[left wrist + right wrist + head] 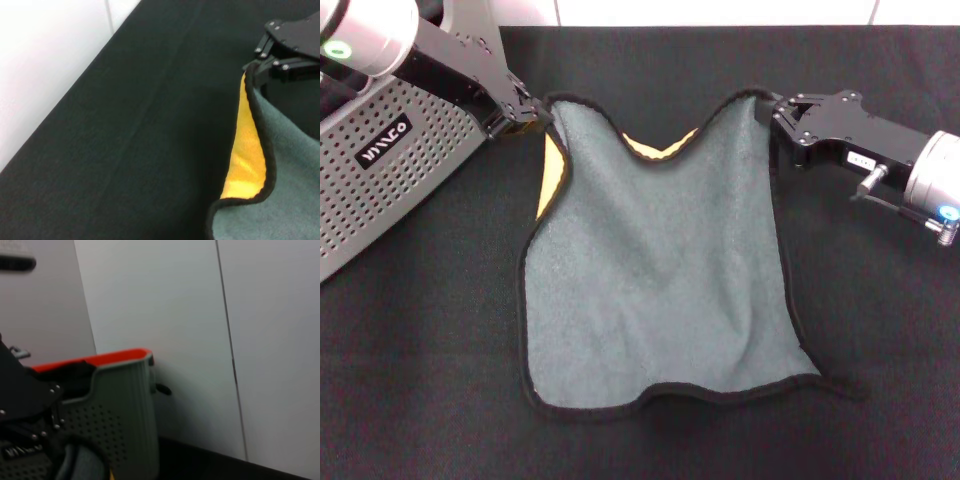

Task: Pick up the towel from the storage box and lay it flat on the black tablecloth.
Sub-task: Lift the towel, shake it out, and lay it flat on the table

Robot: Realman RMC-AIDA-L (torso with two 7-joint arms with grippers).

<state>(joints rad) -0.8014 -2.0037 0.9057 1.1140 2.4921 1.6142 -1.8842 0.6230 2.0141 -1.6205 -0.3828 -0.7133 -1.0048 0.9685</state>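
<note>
Left gripper (517, 113): pinched closed on the towel's far left corner, arm reaching in over the storage box (380, 170).
Right gripper (782, 115): clamped on the towel's far right corner, arm extended low from the right.
Towel (660, 270): grey-green face up on the black tablecloth (420, 380), just right of the box; yellow reverse (246, 160) showing along its sagging far edge.

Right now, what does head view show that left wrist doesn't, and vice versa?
Head only: the storage box at the robot's left, the left gripper pinching one far towel corner, and the towel's whole outline. Left wrist only: more of the white wall beyond the table edge. Both: the towel, its yellow reverse, the right gripper on the other corner, the black tablecloth.
</note>
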